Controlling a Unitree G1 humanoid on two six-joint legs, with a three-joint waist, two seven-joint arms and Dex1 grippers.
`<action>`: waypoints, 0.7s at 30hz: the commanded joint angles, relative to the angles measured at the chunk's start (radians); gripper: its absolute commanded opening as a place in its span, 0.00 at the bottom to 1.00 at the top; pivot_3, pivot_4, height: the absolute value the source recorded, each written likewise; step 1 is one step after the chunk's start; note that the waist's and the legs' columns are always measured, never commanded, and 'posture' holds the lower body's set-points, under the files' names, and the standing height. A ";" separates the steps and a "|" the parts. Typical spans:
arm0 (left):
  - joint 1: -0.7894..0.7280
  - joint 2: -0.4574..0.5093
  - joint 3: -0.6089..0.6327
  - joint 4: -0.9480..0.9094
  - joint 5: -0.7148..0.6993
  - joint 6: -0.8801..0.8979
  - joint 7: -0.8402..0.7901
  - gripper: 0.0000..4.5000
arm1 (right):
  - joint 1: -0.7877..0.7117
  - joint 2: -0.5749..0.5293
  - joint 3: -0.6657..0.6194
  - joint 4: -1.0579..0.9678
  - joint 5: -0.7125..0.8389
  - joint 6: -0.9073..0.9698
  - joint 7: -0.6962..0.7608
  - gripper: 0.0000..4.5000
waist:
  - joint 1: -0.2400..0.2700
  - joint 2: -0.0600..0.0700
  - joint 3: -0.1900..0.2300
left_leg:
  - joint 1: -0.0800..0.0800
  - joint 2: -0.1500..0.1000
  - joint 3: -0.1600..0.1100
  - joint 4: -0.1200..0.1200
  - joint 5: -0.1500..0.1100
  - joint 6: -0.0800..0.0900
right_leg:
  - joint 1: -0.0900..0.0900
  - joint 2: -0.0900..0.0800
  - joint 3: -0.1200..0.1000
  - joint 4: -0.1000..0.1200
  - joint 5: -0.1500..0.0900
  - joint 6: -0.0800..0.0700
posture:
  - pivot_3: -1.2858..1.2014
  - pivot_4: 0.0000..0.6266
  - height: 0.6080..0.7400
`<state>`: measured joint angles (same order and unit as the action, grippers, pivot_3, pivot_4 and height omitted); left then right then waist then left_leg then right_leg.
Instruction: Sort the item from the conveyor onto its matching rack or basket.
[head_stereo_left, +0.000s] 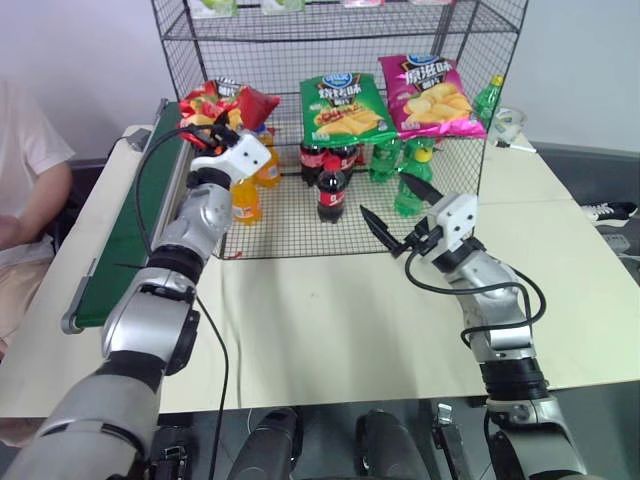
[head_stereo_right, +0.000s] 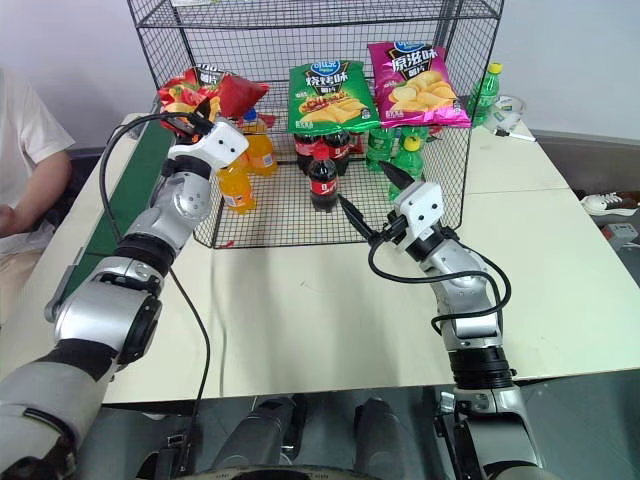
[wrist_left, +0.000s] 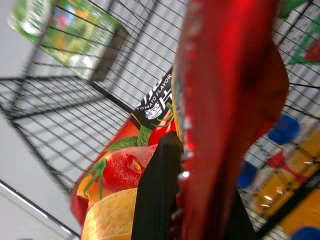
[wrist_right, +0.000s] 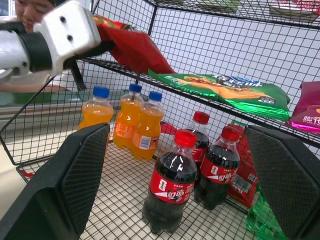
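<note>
The left claw (head_stereo_left: 243, 118) is clenched on a red chip bag (head_stereo_left: 254, 103) with tomatoes printed on it, pinching it by one end and holding it up at the left end of the wire rack's (head_stereo_left: 470, 60) middle shelf. From the left wrist the held bag hangs as a crumpled red sheet between the black fingers (wrist_left: 157, 195), its tomato print showing behind. Further along the same shelf lie a green chip bag (head_stereo_left: 345, 105) and, at the right end, a magenta chip bag (head_stereo_left: 430, 95), both propped at a slant. On the rack's bottom grid stand orange soda bottles (wrist_right: 129, 122) toward the left, cola bottles (wrist_right: 172, 182) in the middle and green bottles (head_stereo_left: 412, 180) toward the right. The right claw (head_stereo_left: 397, 213) hovers above the desk (head_stereo_left: 330, 320) just in front of the rack's right half, its two black fingers spread wide and grasping nothing. The green conveyor belt (head_stereo_left: 130, 240) runs along the desk's left edge, beside the rack's left side. A person in a white shirt (head_stereo_left: 25, 180) sits past the desk's left edge, next to the belt.
</note>
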<state>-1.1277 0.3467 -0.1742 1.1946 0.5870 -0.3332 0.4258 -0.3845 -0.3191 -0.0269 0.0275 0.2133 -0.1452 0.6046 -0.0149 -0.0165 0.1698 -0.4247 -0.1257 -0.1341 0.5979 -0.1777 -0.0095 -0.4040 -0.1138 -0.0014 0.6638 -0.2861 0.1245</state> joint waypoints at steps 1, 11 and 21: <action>-0.070 -0.042 0.048 0.043 -0.106 -0.050 -0.095 0.02 | 0.008 -0.008 -0.006 -0.080 0.010 0.004 -0.010 1.00 | 0.003 0.000 0.000 | 0.000 0.000 0.000 0.000 0.000 0.000 | 0.000 0.000 0.000 0.000 0.000 0.000 | 0.52 0.24 1.00; -0.104 -0.071 -0.021 0.045 -0.086 -0.102 -0.111 0.02 | 0.019 -0.017 0.000 -0.090 -0.001 0.006 -0.014 1.00 | 0.003 -0.001 0.000 | -0.001 -0.001 -0.001 0.002 0.000 0.000 | 0.001 0.000 -0.001 0.000 0.000 0.001 | 0.52 0.24 1.00; -0.102 -0.015 0.003 0.067 -0.122 -0.061 -0.018 0.02 | 0.023 -0.018 0.011 -0.096 0.008 0.009 -0.003 1.00 | 0.001 -0.001 0.000 | -0.001 -0.001 -0.001 0.002 0.000 0.000 | 0.001 0.000 0.000 0.000 0.000 0.001 | 0.52 0.24 1.00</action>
<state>-1.1963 0.3108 -0.2122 1.2639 0.5113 -0.3982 0.3920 -0.3610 -0.3325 -0.0143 -0.0174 0.2101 -0.1299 0.5995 -0.0139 -0.0172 0.1701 -0.4254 -0.1264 -0.1348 0.5996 -0.1777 -0.0095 -0.4036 -0.1140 -0.0019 0.6641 -0.2860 0.1252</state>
